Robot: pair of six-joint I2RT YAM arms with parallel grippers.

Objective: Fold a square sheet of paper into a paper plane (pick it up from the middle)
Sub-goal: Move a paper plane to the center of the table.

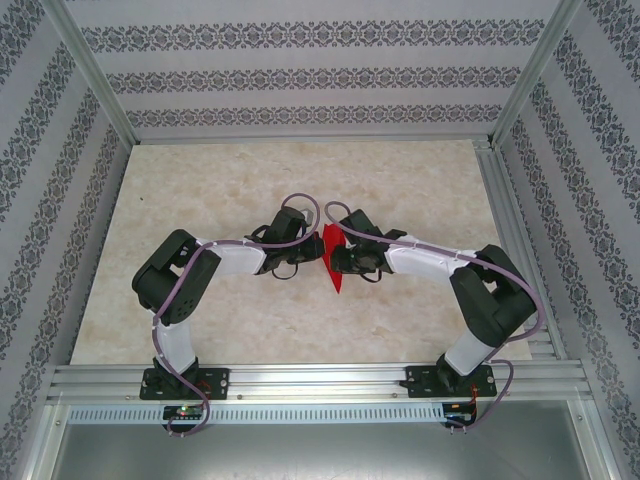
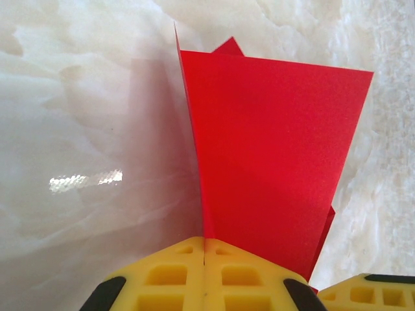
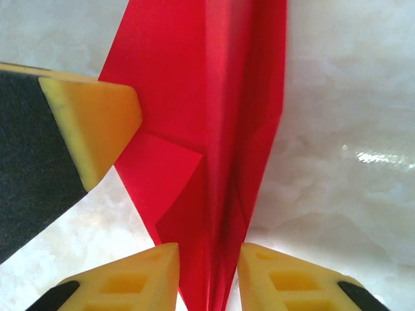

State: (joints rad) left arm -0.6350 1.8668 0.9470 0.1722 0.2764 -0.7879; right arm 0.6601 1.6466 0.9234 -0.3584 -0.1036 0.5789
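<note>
The red paper plane (image 1: pixel 332 258) stands on edge at the middle of the table, between the two gripper heads, its point toward the near edge. My left gripper (image 1: pixel 311 254) comes from the left. In the left wrist view its yellow fingertips (image 2: pixel 204 245) are pressed together on the lower edge of a flat red wing (image 2: pixel 272 149). My right gripper (image 1: pixel 337 260) comes from the right. Its jaws (image 3: pixel 209 259) stand apart with the plane's creased, narrow body (image 3: pixel 214 129) between them. A left finger (image 3: pixel 84 123) shows at the upper left of the right wrist view.
The pale marbled tabletop (image 1: pixel 420 190) stretches bare round the plane. Aluminium rails (image 1: pixel 320 380) run along the near edge and down the right side. Patterned walls close off the back and both sides.
</note>
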